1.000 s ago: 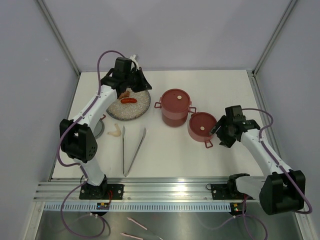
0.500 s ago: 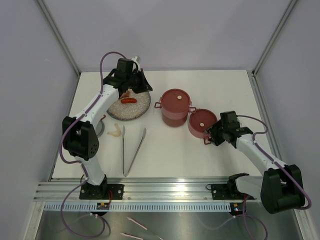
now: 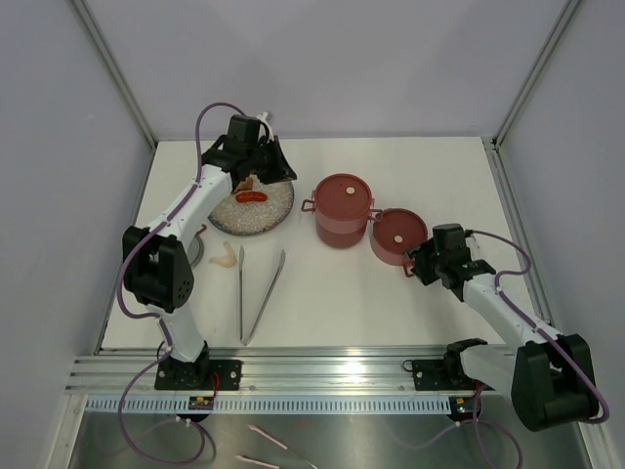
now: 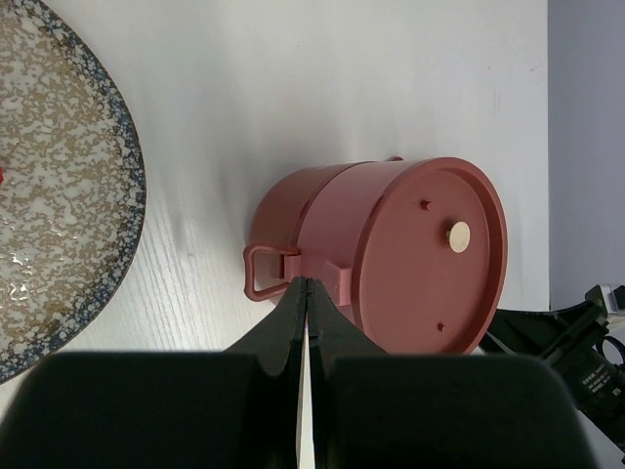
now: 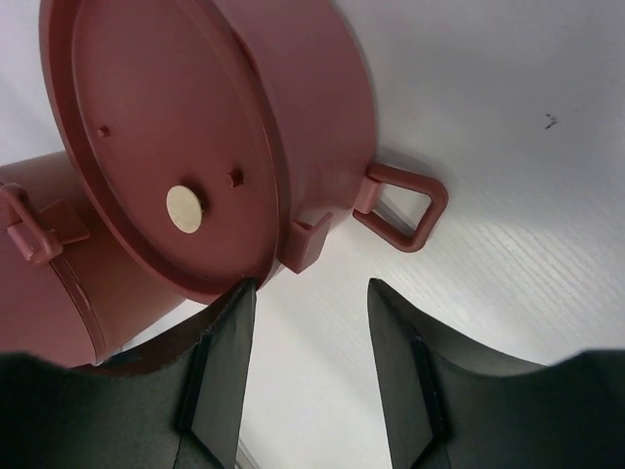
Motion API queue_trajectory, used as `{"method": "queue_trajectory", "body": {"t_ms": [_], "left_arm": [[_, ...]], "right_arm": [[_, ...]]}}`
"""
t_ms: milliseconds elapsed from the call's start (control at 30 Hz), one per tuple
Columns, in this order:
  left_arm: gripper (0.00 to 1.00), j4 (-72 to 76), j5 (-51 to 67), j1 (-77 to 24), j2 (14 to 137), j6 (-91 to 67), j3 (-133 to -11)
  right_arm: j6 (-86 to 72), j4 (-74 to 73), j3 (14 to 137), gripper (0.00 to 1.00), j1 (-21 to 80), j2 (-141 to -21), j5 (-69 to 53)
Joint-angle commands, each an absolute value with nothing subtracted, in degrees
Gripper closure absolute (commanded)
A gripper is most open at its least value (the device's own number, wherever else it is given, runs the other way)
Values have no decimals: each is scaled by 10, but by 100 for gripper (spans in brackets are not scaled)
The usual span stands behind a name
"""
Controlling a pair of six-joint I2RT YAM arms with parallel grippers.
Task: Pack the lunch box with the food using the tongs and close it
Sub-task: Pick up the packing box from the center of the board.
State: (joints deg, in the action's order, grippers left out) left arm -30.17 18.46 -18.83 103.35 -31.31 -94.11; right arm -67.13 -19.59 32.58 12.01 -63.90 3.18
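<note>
The red lunch box [image 3: 343, 208] sits in the middle of the table [image 3: 322, 303], the right gripper [image 5: 311, 288] open and empty beside its low tier [image 3: 395, 235], the left gripper [image 4: 307, 283] pinched shut over the plate [image 3: 262, 221].

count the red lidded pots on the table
2: the taller pot mid-table, beside the speckled plate; the shorter pot just right of it, by the right pincer.

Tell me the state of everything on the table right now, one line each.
Tall lunch box stack: upright, lid on.
Short tier: lid on, beside the stack.
Tongs: lying flat, unheld.
Plate: holds food.
Left claw: shut, empty.
Right claw: open, empty, at the short tier.
</note>
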Motion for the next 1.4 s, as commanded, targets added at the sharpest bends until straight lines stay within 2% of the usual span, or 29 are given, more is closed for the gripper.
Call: {"method": "queue_trajectory", "body": {"t_ms": [0,467,633,867,1067,1167,1200,1300,1367], "left_arm": [[100,-292,195,-182,1035,-301,-964],[100,-293,197,-182,1024,-301,-954],[100,-291,200,-182,1024,-302,-952],[100,-291,204,-182,1026,-302,-953],[100,-294,201,-182,1024,-301,-950],[100,-293,201,-181,1023,-300,-947],[100,-293,201,-181,1023,-300,-947],[100,-293,203,-181,1025,-301,-947],[100,-293,204,-181,1027,-301,-948]], "right_arm": [[-700,-147,285,44,122,-603,82],[-689,-141,289,44,122,-573,103],[-689,-147,291,39,119,-565,117],[-687,-118,296,39,100,-627,92],[-696,-81,292,52,98,-660,72],[-694,-84,289,62,98,-650,83],[-694,-87,290,68,98,-647,87],[-693,-91,287,74,97,-635,92],[-691,-95,288,82,95,-630,91]]}}
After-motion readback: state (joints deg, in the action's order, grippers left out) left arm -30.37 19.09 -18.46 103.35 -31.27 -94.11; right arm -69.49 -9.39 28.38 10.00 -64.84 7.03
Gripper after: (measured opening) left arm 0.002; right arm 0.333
